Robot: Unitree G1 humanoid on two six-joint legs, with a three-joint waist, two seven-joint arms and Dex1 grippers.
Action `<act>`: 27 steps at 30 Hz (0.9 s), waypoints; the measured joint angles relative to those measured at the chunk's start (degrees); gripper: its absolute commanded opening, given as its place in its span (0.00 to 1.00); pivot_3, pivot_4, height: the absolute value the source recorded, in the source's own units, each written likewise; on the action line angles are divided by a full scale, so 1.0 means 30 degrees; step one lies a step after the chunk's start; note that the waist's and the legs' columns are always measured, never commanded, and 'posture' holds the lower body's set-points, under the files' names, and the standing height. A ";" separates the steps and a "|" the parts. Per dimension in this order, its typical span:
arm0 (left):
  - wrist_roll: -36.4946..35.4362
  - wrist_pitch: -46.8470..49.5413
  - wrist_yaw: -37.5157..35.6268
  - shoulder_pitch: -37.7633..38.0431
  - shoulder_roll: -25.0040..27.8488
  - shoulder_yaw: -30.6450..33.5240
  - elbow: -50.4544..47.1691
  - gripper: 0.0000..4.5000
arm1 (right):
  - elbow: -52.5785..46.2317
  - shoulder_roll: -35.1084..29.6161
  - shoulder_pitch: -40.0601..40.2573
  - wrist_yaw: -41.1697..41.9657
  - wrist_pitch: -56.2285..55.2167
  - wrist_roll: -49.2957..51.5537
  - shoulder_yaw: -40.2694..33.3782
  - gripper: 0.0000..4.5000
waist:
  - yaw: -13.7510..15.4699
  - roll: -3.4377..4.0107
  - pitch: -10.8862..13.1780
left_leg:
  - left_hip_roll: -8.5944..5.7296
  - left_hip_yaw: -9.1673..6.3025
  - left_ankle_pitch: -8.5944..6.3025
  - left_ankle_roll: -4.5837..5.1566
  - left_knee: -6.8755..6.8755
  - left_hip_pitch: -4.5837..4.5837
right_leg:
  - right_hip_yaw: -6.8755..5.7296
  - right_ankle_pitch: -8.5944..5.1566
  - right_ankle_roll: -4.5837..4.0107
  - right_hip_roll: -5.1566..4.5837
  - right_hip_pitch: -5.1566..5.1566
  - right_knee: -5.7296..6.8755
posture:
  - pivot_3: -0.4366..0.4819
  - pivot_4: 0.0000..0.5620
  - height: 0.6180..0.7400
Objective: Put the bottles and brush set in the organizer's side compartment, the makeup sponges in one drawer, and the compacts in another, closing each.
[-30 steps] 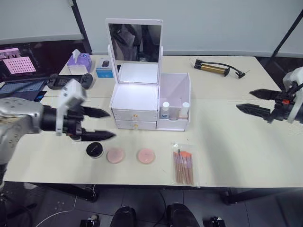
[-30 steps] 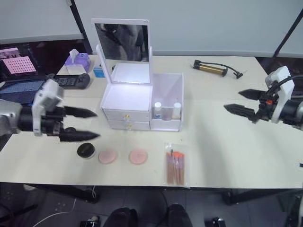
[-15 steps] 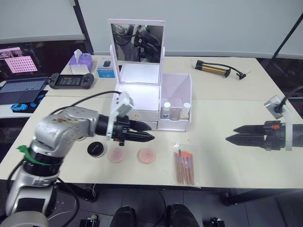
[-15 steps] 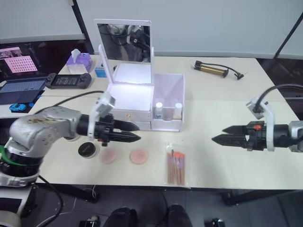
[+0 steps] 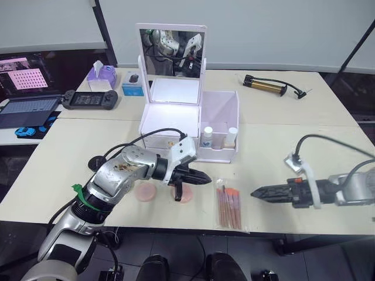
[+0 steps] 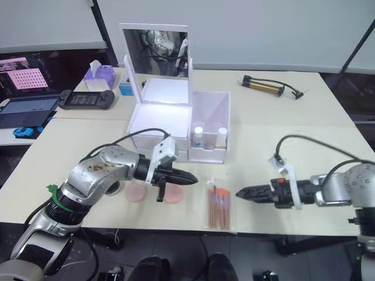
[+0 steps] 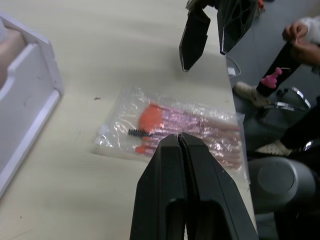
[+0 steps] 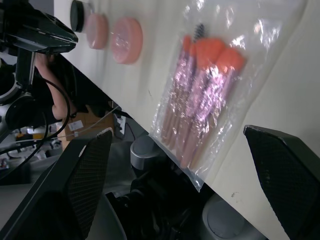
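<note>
Both arms have swung inward; the brush set [image 5: 228,202] lies between the clenched left gripper [image 5: 202,177] and the right gripper [image 5: 258,192], seemingly spread.

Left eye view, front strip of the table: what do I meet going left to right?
Round pink makeup sponge → left end effector, shut → clear bag of pink-handled, orange-tipped brushes → right end effector, open.

Honestly can't read a single word, number or logo anywhere here. The bottles [image 5: 205,133] in the organizer [image 5: 218,117] at about 12 o'clock have labels too small to make out, and the screen [image 5: 24,78] with the pink grid, off around 10 o'clock, shows a pattern but no lettering I can read.
</note>
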 measured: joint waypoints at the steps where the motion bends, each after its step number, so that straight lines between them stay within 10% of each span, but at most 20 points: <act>1: 0.0328 -0.0289 0.0103 0.0017 -0.0536 -0.0260 0.0400 0.02 | 0.0167 0.0379 0.0035 -0.0514 0.0001 0.0160 0.0008 1.00 | 0.0000 -0.0001 0.0000 | 0.0000 -0.0010 0.0000 0.0000 0.0007 -0.0001 | -0.0006 -0.0004 0.0012 0.0000 0.0000 -0.0003 | 0.48 0.27 0.88; 27: 0.4888 -0.0805 -0.0684 -0.0138 -0.2523 -0.3389 0.3247 0.02 | 0.0797 0.4399 0.0431 -0.4806 -0.0113 0.2059 -0.1234 1.00 | -0.0238 -0.0029 -0.0039 | -0.0124 -0.0442 -0.0020 0.0039 0.0001 -0.0094 | 0.0014 -0.0055 0.0108 0.0066 0.0019 -0.0002 | 0.48 0.27 0.88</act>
